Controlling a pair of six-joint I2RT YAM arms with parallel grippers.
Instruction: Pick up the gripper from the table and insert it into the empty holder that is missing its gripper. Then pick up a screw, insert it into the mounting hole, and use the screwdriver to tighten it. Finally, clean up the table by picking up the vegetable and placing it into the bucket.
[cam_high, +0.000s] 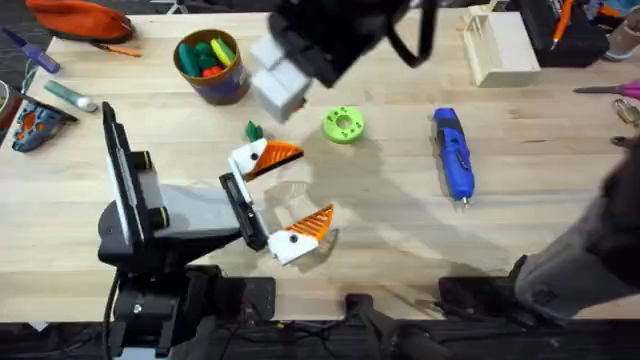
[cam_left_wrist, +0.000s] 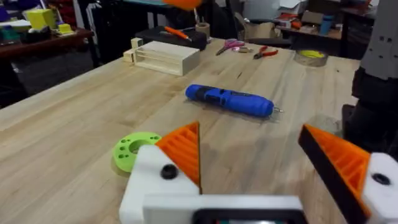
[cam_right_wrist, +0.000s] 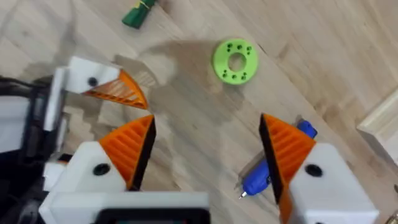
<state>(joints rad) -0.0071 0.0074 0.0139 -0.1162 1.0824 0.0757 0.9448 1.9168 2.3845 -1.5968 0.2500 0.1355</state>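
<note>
My left gripper lies low over the table's middle, open, with an orange finger on each white mount and nothing between them; the left wrist view shows it too. The dark green vegetable lies just beyond its far finger and is also in the right wrist view. To the right the blue screwdriver rests on the table. The bucket stands at the back left with toys inside. My right gripper hovers high above the middle, open and holding nothing. The gripper finger is set in its holder on my left gripper, with the screw in its hole.
A lime green disc with holes lies between the vegetable and the screwdriver. A pale wooden box stands at the back right. An orange pouch and pens sit at the back left, hand tools at the right edge.
</note>
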